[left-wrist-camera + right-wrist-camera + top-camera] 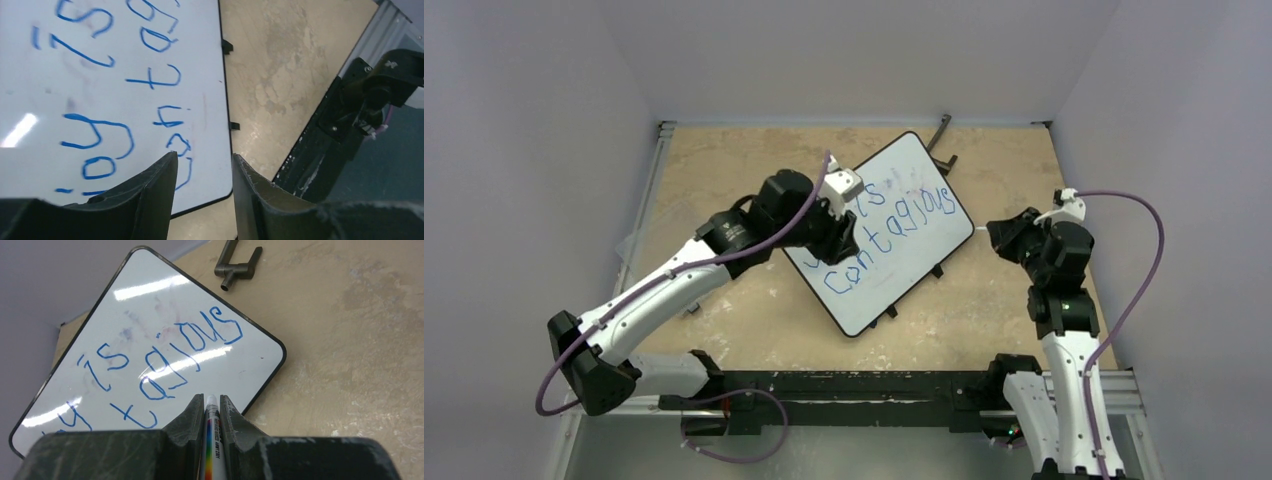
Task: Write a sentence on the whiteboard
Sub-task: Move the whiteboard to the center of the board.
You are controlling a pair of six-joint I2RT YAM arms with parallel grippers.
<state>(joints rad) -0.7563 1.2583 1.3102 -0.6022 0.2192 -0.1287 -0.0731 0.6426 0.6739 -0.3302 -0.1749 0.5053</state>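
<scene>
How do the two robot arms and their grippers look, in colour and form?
The left arm and the right arm each have white shells, black joints and a thin purple cable looping outside. The left gripper and right gripper have dark, wedge-shaped fingers with scuffed edges.

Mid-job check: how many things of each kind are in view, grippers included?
Whiteboards: 1, the whiteboard
Markers: 1, the marker, held by the right gripper
Brackets: 1, dark metal bracket
Grippers: 2, right gripper and partly open left gripper
Total: 5
</scene>
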